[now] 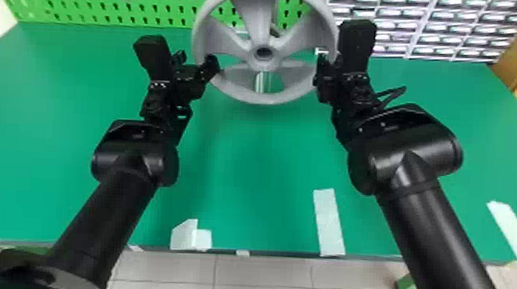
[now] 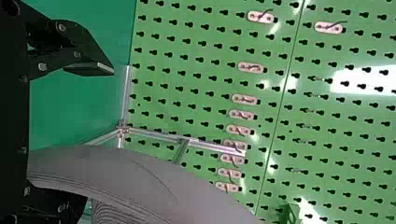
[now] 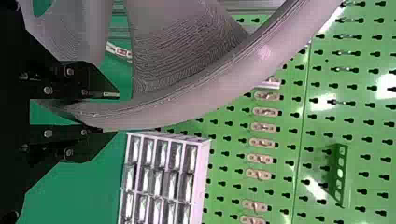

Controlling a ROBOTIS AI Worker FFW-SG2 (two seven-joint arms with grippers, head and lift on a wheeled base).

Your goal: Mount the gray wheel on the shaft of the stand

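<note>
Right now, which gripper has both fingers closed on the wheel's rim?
The right gripper: the gray wheel's rim sits pinched between its two fingers. The left gripper is open, one finger visibly standing off the rim.

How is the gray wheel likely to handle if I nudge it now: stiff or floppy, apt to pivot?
The gray wheel is probably stiff, given its broad spokes and unsagging round rim. It may pivot, since the right pincer grips only one side while the left pincer is open. Set on edge, it would likely roll.
</note>
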